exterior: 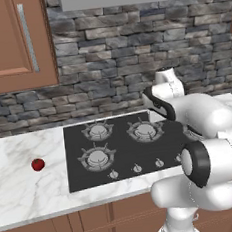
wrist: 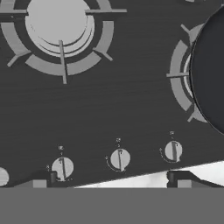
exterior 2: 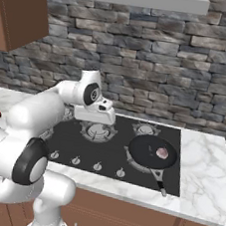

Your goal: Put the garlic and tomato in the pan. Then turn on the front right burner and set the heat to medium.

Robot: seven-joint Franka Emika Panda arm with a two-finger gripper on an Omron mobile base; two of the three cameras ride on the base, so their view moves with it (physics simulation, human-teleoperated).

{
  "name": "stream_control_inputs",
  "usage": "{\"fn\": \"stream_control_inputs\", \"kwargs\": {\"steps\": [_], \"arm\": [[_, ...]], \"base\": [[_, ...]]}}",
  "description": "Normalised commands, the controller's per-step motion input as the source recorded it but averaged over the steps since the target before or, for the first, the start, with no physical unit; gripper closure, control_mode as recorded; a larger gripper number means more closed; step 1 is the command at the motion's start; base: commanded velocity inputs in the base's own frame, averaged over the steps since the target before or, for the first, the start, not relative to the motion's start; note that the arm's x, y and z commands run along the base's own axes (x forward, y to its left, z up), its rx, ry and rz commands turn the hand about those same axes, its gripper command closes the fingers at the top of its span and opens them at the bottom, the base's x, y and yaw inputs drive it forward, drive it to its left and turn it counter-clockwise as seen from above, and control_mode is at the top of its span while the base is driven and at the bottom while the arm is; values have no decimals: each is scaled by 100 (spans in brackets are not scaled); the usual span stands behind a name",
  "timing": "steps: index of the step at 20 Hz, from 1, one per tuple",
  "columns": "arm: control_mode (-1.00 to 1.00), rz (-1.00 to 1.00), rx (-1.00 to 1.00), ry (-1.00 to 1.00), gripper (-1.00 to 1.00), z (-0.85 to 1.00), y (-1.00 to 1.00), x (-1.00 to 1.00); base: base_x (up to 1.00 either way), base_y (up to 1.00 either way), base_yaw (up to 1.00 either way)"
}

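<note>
Knobs (wrist: 120, 159) line the front edge of the black cooktop (wrist: 109, 105), right under the gripper (wrist: 111, 178), whose two fingertips stand wide apart with nothing between them. Off to the right sits the pan (exterior 2: 153, 151) on the front right burner, and the garlic (exterior 2: 162, 152) lies inside it. Over on the marble counter (exterior: 24, 187), left of the cooktop, the tomato (exterior: 38, 164) sits alone.
</note>
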Motion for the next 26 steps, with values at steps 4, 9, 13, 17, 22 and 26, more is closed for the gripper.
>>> {"fn": "stream_control_inputs", "kwargs": {"steps": [4, 9, 13, 17, 22, 26], "arm": [[-100, 31, 0, 0, -100, 4, 100, -10], [-100, 36, 0, 0, -100, 9, 92, -21], [-100, 36, 0, -1, -100, 0, 90, -14], [-100, 35, 0, 0, -100, 0, 94, -6], [-100, 22, 8, 0, -100, -6, 84, 3], [-100, 11, 9, 0, -100, 0, 73, 2]], "base": [[0, 0, 0], [0, 0, 0], [0, 0, 0], [0, 0, 0], [0, 0, 0], [0, 0, 0]]}}
